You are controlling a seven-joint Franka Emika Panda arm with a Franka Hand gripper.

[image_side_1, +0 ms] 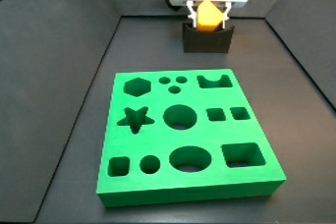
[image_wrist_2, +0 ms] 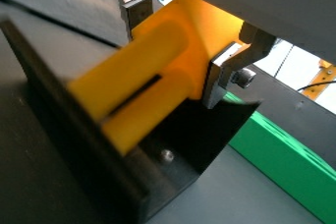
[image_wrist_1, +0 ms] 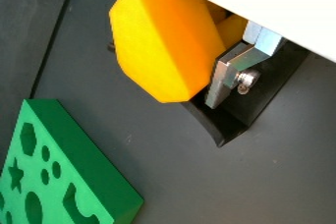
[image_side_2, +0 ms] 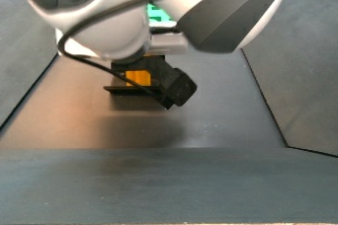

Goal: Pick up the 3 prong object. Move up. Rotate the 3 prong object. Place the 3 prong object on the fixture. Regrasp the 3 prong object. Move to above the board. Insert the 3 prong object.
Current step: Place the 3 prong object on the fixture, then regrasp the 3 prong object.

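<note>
Fingers (image_side_1: 210, 14) look clamped on the small orange-yellow plastic pronged block (image_side_1: 209, 16), seating it on the dark notched fixture (image_side_1: 207, 40) at 12 o'clock from the green cutout board (image_side_1: 188, 136), probably for a regrasp.

Both wrist views sit tight on the gripper (image_wrist_1: 197, 66). A side view looks down over the board (image_side_1: 184, 135); both share the fixture (image_side_1: 207, 41).

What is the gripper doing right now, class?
Gripper: at the fixture, jaws closed on the 3 prong object.
</note>
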